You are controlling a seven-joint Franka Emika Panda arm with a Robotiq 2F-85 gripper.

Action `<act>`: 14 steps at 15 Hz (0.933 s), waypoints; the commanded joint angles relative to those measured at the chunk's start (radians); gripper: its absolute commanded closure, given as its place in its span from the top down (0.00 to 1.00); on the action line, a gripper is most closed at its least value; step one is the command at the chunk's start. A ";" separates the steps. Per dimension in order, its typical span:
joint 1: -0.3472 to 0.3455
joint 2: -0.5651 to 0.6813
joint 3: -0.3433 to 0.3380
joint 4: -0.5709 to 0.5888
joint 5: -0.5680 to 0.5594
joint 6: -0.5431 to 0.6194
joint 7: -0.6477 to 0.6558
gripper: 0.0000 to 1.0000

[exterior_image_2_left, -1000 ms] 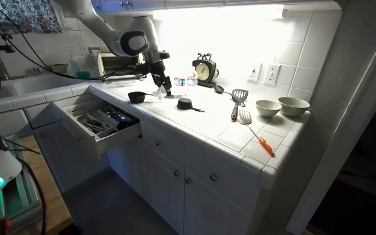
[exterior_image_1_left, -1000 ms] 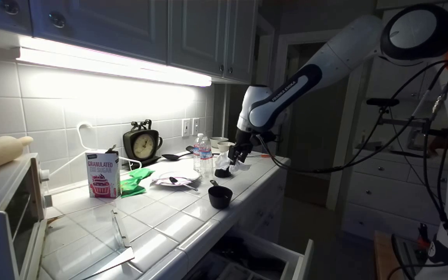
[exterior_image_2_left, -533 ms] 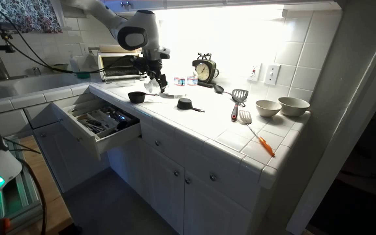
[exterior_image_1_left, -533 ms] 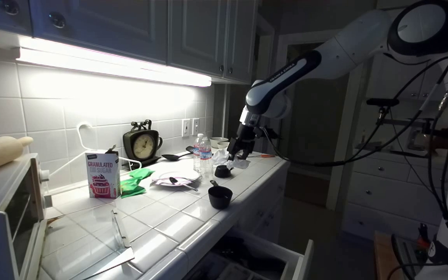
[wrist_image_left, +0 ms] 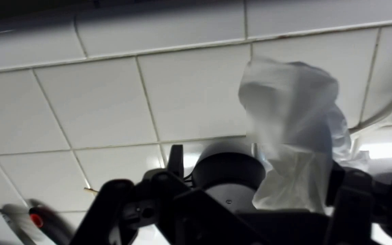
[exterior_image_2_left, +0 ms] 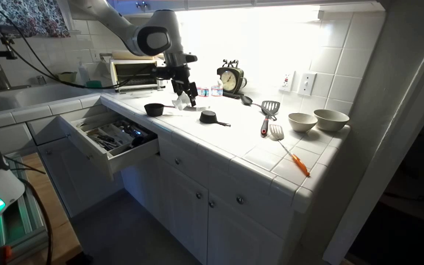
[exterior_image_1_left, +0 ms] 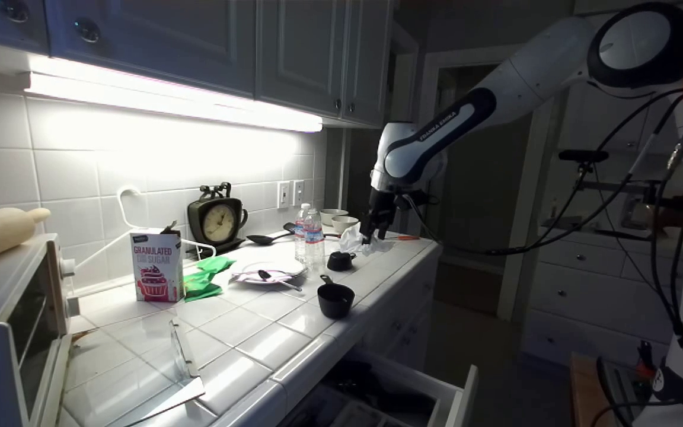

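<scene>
My gripper point(wrist_image_left: 255, 173) is open, its two black fingers wide apart in the wrist view. A crumpled white translucent sheet or bag point(wrist_image_left: 294, 112) lies between the fingers, against the finger on the right side of the picture; it is not clamped. An overturned black measuring cup point(wrist_image_left: 228, 170) shows between the fingers, below them. In both exterior views the gripper point(exterior_image_1_left: 374, 238) point(exterior_image_2_left: 187, 98) points down low over the counter, beside the white sheet point(exterior_image_1_left: 350, 237) point(exterior_image_2_left: 182, 101). The overturned cup point(exterior_image_1_left: 340, 261) point(exterior_image_2_left: 208, 117) stands near it.
An upright black measuring cup point(exterior_image_1_left: 335, 301) sits near the counter edge. Two water bottles point(exterior_image_1_left: 314, 237), a plate point(exterior_image_1_left: 258, 270) and a dark clock-like scale point(exterior_image_1_left: 218, 219) stand behind. An open drawer point(exterior_image_2_left: 134, 160) juts out below. Two bowls point(exterior_image_2_left: 331, 119) and an orange-handled spatula point(exterior_image_2_left: 300, 164) lie farther along.
My gripper has shifted and changed its tilt, ending slightly farther from the overturned cup in an exterior view. The white sheet has shifted and changed shape beside the fingers.
</scene>
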 commanded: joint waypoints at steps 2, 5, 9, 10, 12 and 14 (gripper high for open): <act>0.067 0.020 -0.078 -0.008 -0.245 0.102 0.146 0.51; 0.089 0.031 -0.105 -0.006 -0.327 0.122 0.213 0.30; 0.090 0.035 -0.104 -0.010 -0.334 0.128 0.228 0.02; 0.091 0.037 -0.105 -0.009 -0.335 0.131 0.230 0.00; 0.078 0.035 -0.087 -0.016 -0.299 0.152 0.206 0.31; 0.063 0.028 -0.071 -0.041 -0.266 0.253 0.189 0.29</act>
